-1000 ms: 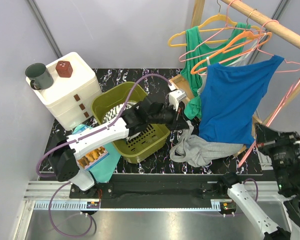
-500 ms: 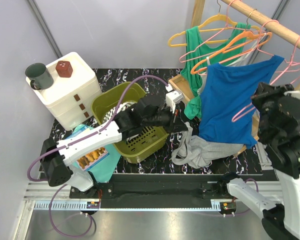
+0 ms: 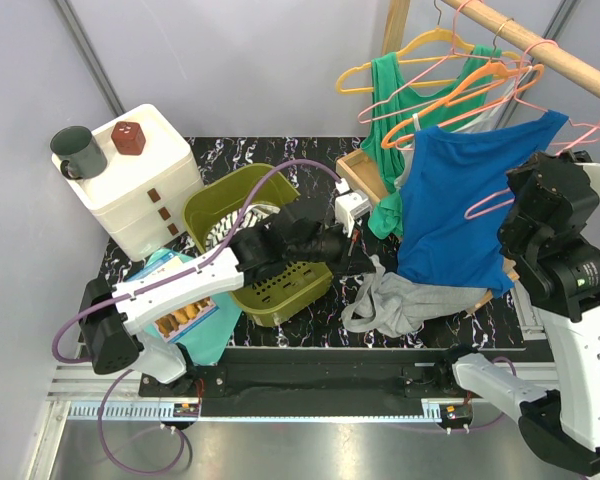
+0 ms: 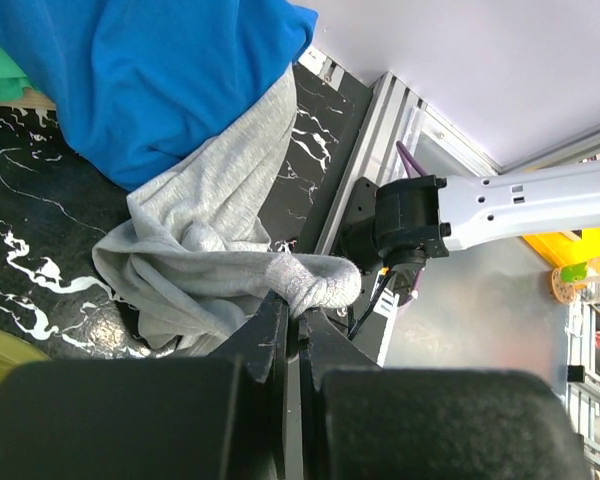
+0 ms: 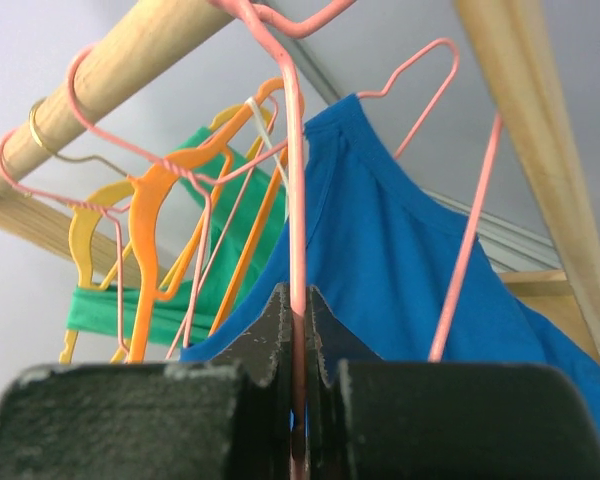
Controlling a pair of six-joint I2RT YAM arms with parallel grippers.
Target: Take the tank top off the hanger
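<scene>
A grey tank top [image 3: 410,300] lies crumpled on the black marbled table [image 3: 280,155], below the hanging clothes. My left gripper [image 3: 355,262] is shut on a rolled edge of it; in the left wrist view the grey tank top [image 4: 220,250] bunches just past the left gripper [image 4: 298,312]. My right gripper [image 3: 525,195] is raised at the right and shut on the wire of a pink hanger [image 3: 483,203]. The right wrist view has the pink hanger [image 5: 296,200] pinched in the right gripper [image 5: 298,305]; the stretch of wire I see is bare.
A blue tank top [image 3: 470,200] and a green one [image 3: 390,95] hang from a wooden rail [image 3: 540,45] among orange, yellow and pink hangers. An olive basket [image 3: 220,205], a white drawer box [image 3: 145,180] with a mug [image 3: 77,150] and a small wooden box [image 3: 365,175] stand around.
My right arm has risen from low at the right edge, carrying the pink hanger up beside the blue top. The left gripper has drawn the grey top slightly toward the near edge.
</scene>
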